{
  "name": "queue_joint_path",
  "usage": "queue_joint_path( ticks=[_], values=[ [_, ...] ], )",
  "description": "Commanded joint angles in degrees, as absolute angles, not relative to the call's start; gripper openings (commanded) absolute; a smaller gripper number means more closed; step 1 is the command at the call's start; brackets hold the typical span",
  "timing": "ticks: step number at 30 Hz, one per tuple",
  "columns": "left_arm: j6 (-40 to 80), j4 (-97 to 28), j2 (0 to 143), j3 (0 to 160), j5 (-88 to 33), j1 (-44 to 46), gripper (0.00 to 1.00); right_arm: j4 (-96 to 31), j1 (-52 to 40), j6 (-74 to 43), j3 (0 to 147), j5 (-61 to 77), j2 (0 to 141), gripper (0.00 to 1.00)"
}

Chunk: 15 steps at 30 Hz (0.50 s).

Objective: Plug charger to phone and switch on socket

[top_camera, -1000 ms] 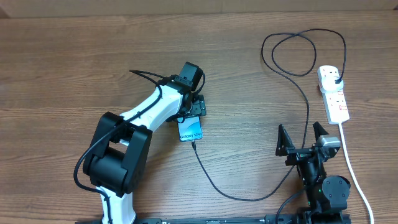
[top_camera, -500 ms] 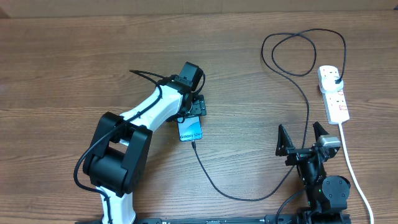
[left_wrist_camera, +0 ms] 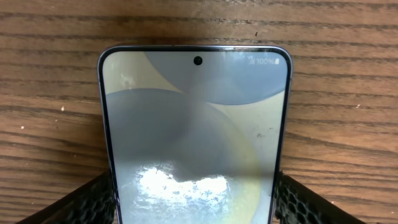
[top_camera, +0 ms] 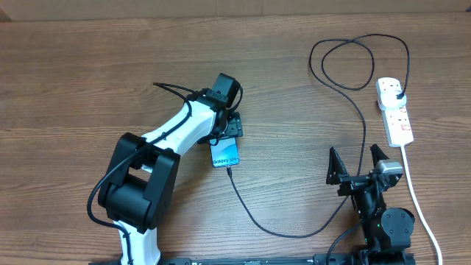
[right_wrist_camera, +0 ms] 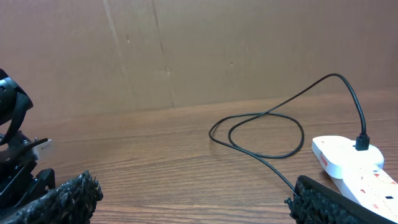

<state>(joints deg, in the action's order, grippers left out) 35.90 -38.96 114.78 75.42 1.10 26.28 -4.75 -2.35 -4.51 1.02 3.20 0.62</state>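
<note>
The phone [top_camera: 226, 153] lies screen up, lit light blue, left of the table's middle. My left gripper [top_camera: 227, 138] is shut on the phone's far end; in the left wrist view the phone [left_wrist_camera: 196, 118] fills the gap between the two fingers [left_wrist_camera: 194, 208]. The charger cable [top_camera: 254, 218] meets the phone's near end, curves right, loops at the back, and its black plug [top_camera: 398, 96] sits in the socket [top_camera: 394, 112], a white power strip at the right. My right gripper [top_camera: 358, 163] is open and empty, left of the socket [right_wrist_camera: 348, 158], with the cable [right_wrist_camera: 268, 155] passing its right finger.
The socket's thick white cord [top_camera: 419, 206] runs toward the front edge on the far right. A brown wall [right_wrist_camera: 199, 50] stands behind the table. My left arm [top_camera: 169, 140] reaches over the table's left half.
</note>
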Motion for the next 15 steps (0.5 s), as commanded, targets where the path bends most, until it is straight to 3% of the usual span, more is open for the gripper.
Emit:
queue_joint_path(
  ticks=[1, 5, 11, 15],
  values=[
    [36.2, -38.8, 118.0, 73.6, 0.4, 26.3, 0.77, -4.6, -2.6, -4.4, 0.4, 3.5, 0.2, 1.0],
    [36.2, -38.9, 118.0, 73.6, 0.4, 26.3, 0.77, -4.6, -2.6, -4.4, 0.4, 3.5, 0.2, 1.0],
    [36.2, -40.2, 118.0, 73.6, -0.1, 26.3, 0.93, -4.6, -2.6, -4.4, 0.4, 3.5, 0.2, 1.0],
    [36.2, -40.6, 118.3, 73.6, -1.0, 26.3, 0.89, -4.6, -2.6, -4.4, 0.4, 3.5, 0.2, 1.0]
  ],
)
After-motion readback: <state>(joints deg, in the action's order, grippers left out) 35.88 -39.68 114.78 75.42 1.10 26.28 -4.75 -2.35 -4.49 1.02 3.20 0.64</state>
